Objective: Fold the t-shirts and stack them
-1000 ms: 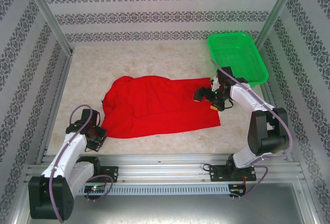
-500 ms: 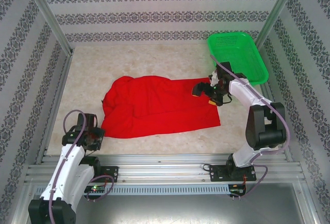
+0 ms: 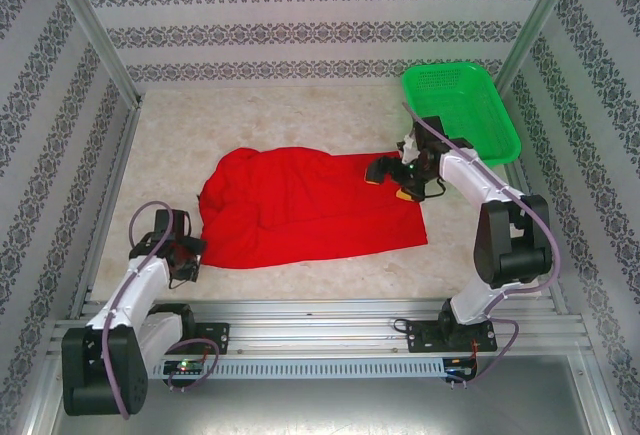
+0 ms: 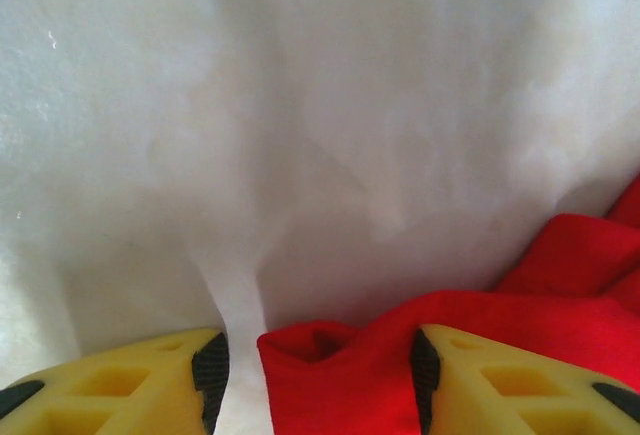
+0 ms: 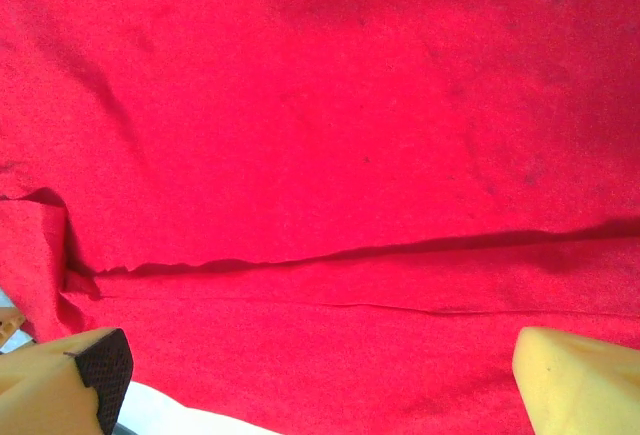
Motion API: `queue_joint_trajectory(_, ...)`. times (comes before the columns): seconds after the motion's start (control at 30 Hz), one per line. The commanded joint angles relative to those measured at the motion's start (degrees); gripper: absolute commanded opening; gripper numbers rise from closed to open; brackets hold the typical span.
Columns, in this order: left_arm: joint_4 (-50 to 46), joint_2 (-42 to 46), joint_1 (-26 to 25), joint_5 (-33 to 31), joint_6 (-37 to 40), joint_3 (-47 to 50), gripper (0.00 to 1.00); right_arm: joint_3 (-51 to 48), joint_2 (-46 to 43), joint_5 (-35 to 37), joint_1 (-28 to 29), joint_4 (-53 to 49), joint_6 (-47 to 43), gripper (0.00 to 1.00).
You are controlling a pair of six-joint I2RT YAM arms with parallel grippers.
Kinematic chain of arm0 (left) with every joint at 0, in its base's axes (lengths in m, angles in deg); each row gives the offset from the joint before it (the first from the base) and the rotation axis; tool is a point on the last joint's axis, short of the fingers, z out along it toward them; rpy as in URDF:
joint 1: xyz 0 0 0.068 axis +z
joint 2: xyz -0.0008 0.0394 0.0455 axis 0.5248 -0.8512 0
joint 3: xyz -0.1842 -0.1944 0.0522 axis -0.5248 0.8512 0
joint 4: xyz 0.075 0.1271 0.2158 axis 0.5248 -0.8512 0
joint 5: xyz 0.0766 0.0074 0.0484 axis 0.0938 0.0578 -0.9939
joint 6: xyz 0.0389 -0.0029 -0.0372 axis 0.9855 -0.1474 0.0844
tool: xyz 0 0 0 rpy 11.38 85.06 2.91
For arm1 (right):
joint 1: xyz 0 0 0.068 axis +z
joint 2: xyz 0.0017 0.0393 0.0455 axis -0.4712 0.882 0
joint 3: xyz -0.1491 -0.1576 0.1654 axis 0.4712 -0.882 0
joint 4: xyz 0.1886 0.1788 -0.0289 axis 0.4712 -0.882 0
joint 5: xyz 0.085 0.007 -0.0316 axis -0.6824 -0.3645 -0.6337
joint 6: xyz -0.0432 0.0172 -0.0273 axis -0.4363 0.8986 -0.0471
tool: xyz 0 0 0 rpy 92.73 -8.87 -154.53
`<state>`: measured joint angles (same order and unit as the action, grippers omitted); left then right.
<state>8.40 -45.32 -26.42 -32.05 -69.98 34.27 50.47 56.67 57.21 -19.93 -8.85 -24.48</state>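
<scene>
- Cloth of the t-shirt (image 3: pixel 310 205) lies rumpled across the middle of the table (image 3: pixel 300 110) with no print showing. Its near-left corner is bunched into a thick roll.
- The left gripper (image 4: pixel 318 367) sits low at that near-left corner with its fingers spread. The bunched roll reaches in between them but is not pinched. A close from here may catch several layers at once, or only the lip of the roll. A lift could then drag a lump or slip free.
- The right gripper (image 5: pixel 310 370) hangs over the shirt's far-right corner, fingers spread wide and holding nothing. A folded edge (image 5: pixel 350 253) crosses the cloth just beyond them. A bite here may take only the upper layer, leaving the lower one behind on the table.
- If one arm pulls before the other has a firm hold, the shirt is likely to skew rather than fold square.
- The green basket (image 3: pixel 462 110) stands at the table's far-right corner, near the right arm. A wide swing could knock it.
</scene>
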Motion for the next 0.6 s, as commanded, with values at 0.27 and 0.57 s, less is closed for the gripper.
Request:
queue_joint_trajectory(0.27, -8.23, 8.46, 4.39, 0.03, 3.53, -0.72, 0.13, 4.62, 2.33, -3.04, 2.45, 0.31, -1.19, 0.98)
queue_joint_trajectory(0.57, -12.42, 14.52, 5.27, -0.07, 1.17, -0.17, 0.22, 8.55, 7.52, -3.13, 3.01, -1.22, -1.45, 0.98)
